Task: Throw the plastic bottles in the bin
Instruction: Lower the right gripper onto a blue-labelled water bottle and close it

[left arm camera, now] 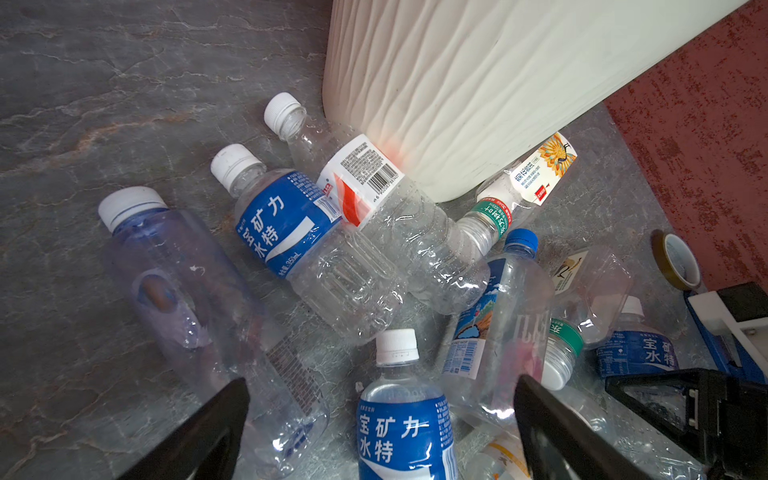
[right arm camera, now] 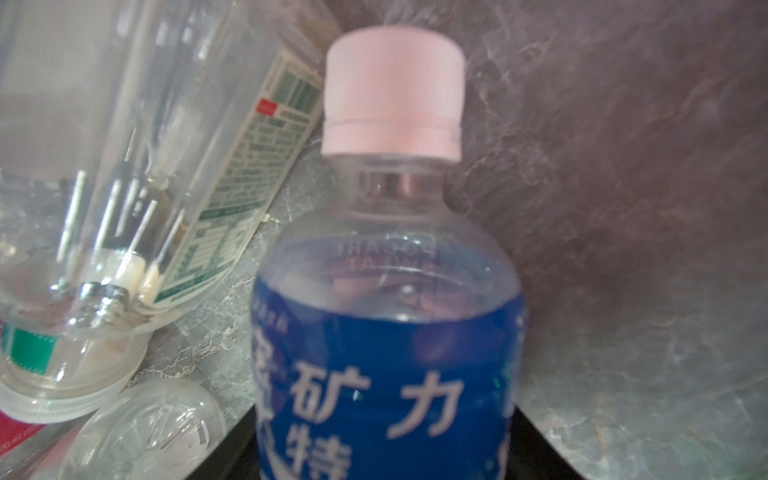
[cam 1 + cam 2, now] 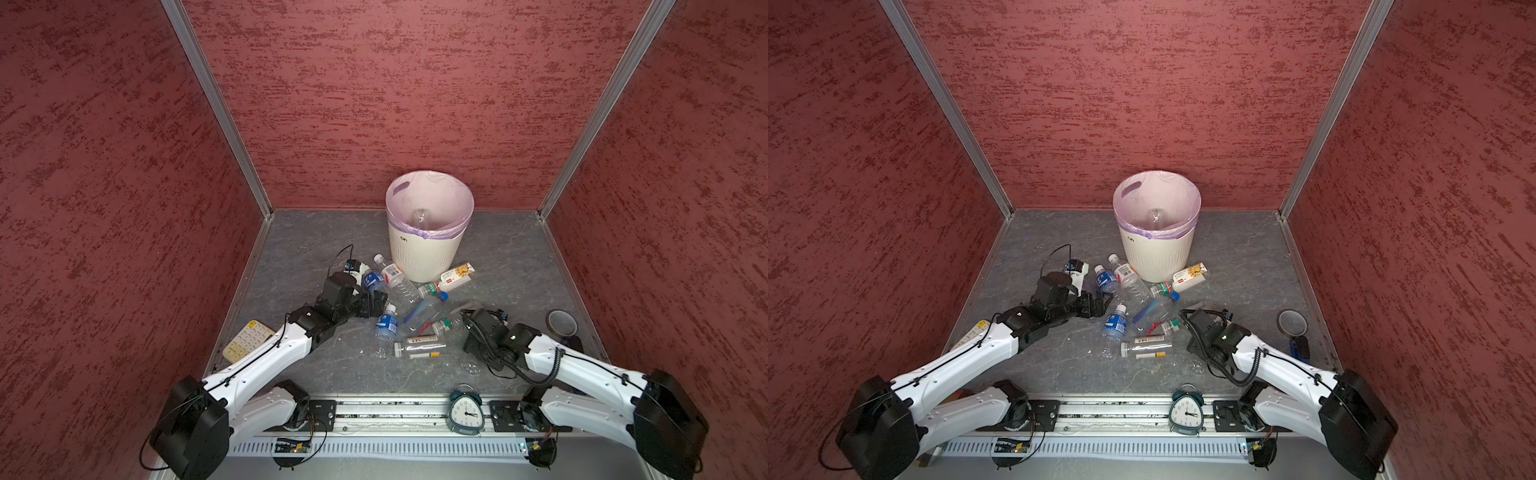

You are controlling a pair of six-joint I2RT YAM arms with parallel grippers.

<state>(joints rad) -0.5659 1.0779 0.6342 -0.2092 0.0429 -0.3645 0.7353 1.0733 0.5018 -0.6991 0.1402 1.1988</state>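
- Counted only one clear bottle (image 3: 420,216) inside the bin (image 3: 419,257); judged the job barely begun.
- Found some ten plastic bottles (image 3: 397,276) heaped on the grey table (image 3: 299,249), just before the bin.
- Spread the left gripper (image 1: 382,386) wide over a white-capped bottle (image 1: 403,432), gripping nothing.
- Pressed the right gripper (image 2: 386,432) against both sides of a pink-capped, blue-labelled bottle (image 2: 390,291), low beside the heap.

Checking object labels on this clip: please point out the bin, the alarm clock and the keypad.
bin (image 3: 419,257): in a top view, on its ribbed front wall.
alarm clock (image 3: 466,413): in a top view, on its white dial.
keypad (image 3: 245,338): in a top view, on its grid of keys.
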